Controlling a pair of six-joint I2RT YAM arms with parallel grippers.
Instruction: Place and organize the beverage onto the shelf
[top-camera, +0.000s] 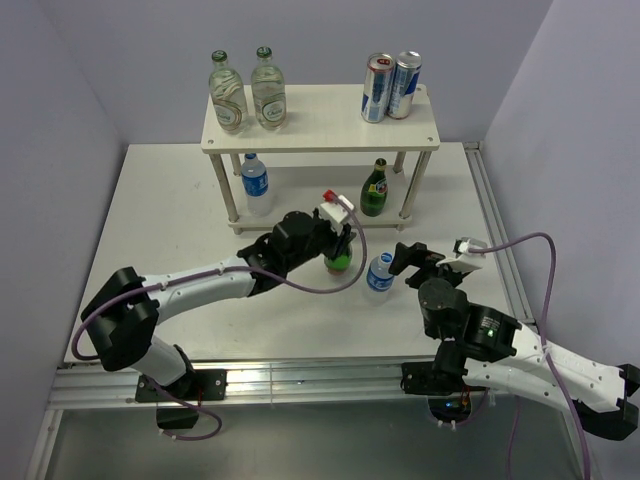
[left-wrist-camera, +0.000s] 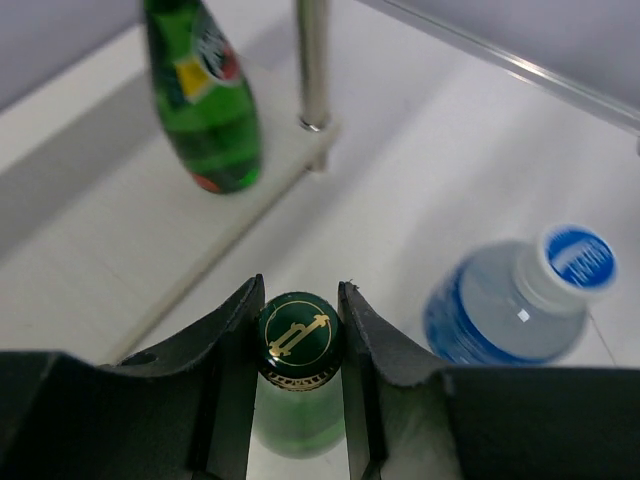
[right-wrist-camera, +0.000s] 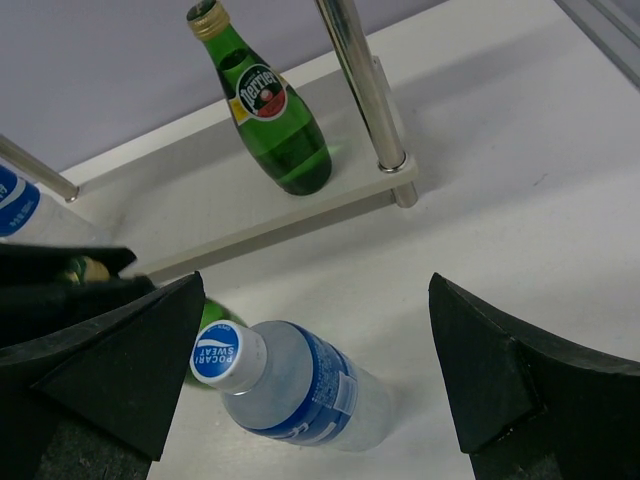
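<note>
The shelf (top-camera: 320, 130) stands at the back; its top holds two clear glass bottles (top-camera: 247, 92) and two cans (top-camera: 391, 87). Its lower board holds a blue-label water bottle (top-camera: 256, 183) and a green bottle (top-camera: 374, 188), also seen in the left wrist view (left-wrist-camera: 203, 95) and right wrist view (right-wrist-camera: 270, 105). My left gripper (top-camera: 340, 240) is shut on the neck of a second green bottle (left-wrist-camera: 298, 340) held above the table. My right gripper (right-wrist-camera: 315, 370) is open and empty, to the right of a blue-capped Pocari Sweat bottle (right-wrist-camera: 285, 385), which stands just right of the green one (top-camera: 380, 272).
The shelf's metal leg (right-wrist-camera: 365, 95) rises just behind the two bottles. The table (top-camera: 180, 200) is white, bounded by purple walls, with a metal rail (top-camera: 495, 220) along the right edge.
</note>
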